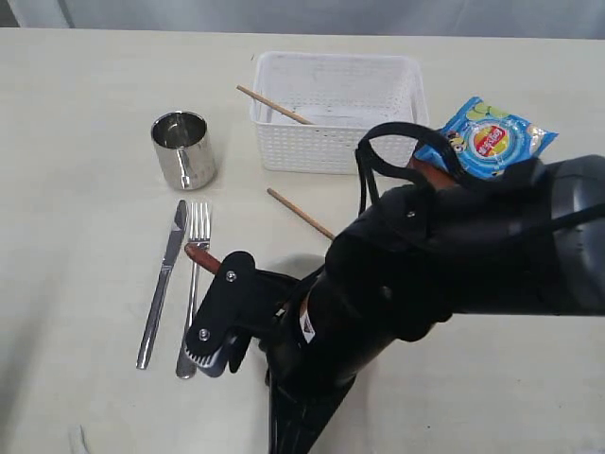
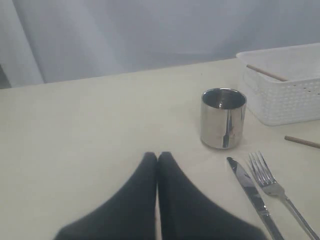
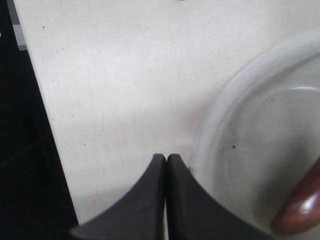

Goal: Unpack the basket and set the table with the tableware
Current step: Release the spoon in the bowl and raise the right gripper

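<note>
The pale table [image 1: 85,189] carries everything. The black right arm [image 1: 444,255] stretches low toward its near edge. The right gripper [image 3: 166,159] is clenched on nothing beside the off-white bowl [image 3: 235,82], which sits close to a table edge. The left gripper [image 2: 158,156] is likewise pressed closed and empty. The white basket [image 1: 321,147] stands by the far edge with one chopstick [image 1: 274,105] leaning out of it. The blue chips bag [image 1: 492,140] lies just beside the basket, toward the right edge, and the steel cup [image 1: 182,149] stands on its left. The knife [image 1: 163,284] and fork [image 1: 194,274] lie side by side nearer the near edge. A second chopstick [image 1: 300,213] lies on the table, and the spoon [image 3: 300,210] rests its end in the bowl.
</note>
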`<state>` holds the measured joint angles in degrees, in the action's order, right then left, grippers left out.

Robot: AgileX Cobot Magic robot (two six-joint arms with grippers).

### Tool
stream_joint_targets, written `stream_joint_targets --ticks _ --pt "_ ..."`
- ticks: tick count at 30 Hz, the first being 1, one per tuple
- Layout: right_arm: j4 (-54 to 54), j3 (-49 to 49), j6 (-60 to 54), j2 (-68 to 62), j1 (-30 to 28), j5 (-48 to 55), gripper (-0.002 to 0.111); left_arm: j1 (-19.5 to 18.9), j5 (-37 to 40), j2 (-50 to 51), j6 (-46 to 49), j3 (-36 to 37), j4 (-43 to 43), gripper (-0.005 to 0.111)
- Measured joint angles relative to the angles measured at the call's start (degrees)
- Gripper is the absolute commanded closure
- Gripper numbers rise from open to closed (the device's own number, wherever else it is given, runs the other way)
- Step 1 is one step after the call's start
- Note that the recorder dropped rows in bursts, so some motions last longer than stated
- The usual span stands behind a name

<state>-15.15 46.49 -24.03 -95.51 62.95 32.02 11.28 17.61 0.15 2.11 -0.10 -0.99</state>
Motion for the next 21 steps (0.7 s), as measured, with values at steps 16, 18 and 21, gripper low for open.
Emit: stream_joint_targets --ticks 16,18,21 --pt "7.1 2.5 5.2 0.0 -4.3 -0.7 0.109 0.0 0.0 0.0 0.0 0.0 0.0 0.107" --pt "7.1 2.5 5.4 0.0 -4.4 -0.5 0.109 0.0 0.0 0.0 0.0 0.0 0.0 0.107" --pt "6.9 2.5 5.4 0.0 -4.0 0.1 0.109 0.0 0.0 0.0 0.0 0.0 0.0 0.107"
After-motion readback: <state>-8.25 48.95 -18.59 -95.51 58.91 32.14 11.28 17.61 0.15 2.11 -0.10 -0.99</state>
